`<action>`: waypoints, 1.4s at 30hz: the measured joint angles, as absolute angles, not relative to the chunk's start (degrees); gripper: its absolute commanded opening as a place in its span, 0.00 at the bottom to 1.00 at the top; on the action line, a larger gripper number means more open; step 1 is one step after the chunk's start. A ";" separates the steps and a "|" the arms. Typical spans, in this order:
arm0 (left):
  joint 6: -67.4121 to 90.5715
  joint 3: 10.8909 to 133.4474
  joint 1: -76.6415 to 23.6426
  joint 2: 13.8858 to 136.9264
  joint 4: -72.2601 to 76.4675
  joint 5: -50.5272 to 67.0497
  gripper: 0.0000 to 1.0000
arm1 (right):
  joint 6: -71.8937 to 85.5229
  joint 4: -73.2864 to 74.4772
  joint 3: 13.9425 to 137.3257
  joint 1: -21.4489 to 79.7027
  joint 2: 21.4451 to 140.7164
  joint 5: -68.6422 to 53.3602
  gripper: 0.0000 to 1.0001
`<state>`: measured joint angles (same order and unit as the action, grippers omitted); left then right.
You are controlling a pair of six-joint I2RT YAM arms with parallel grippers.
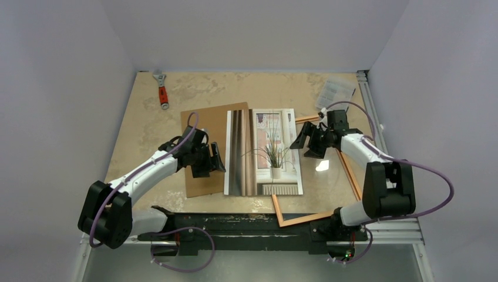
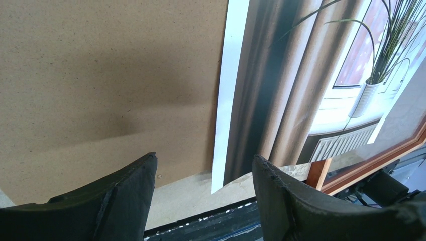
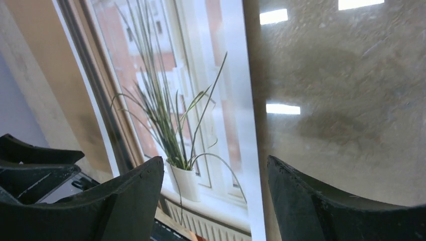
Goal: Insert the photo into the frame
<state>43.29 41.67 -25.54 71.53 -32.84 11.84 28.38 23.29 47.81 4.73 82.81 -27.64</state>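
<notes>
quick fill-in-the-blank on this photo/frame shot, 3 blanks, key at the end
1. The photo lies picture side ___.
2. The left pincer and the right pincer are both ___, gripping nothing.
3. The wrench at the far side has a ___ handle.

Missing words: up; open; red.

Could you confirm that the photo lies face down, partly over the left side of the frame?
Not quite: the photo lies face up, and its plant-and-curtain picture shows in the top external view. It does lie partly over the left side of the frame.
</notes>
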 measured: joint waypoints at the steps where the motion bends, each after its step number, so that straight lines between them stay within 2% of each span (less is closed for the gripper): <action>1: 43.29 41.67 -25.54 71.57 -32.75 11.84 0.68 | 28.34 22.55 47.92 4.47 83.72 -27.42 0.73; 7: 43.27 41.67 -25.54 71.57 -32.62 12.01 0.68 | 28.36 18.24 49.58 3.55 93.17 -27.75 0.69; 12: 43.27 41.67 -25.54 71.57 -32.64 12.01 0.68 | 29.63 12.10 50.24 2.66 97.21 -35.22 0.65; 16: 43.27 41.67 -25.54 71.57 -32.64 12.01 0.68 | 31.73 5.34 49.12 2.57 99.77 -41.52 0.57; 20: 43.27 41.67 -25.54 71.59 -32.56 12.16 0.68 | 34.13 -0.05 47.77 2.59 101.65 -46.00 0.44; 30: 43.27 41.67 -25.54 72.34 -31.75 13.23 0.68 | 37.56 -5.67 47.18 2.61 101.97 -50.96 0.00; 35: 43.29 41.67 -25.65 72.58 -30.94 13.69 0.68 | 38.41 -4.67 47.00 2.61 99.07 -51.72 0.00; 42: 44.47 41.71 -28.03 74.37 -29.63 14.20 0.68 | 36.71 6.79 52.69 2.61 86.06 -47.18 0.00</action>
<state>44.47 41.71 -28.03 74.37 -29.63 14.20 36.71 6.79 52.69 2.61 86.06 -47.18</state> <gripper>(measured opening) 0.675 0.003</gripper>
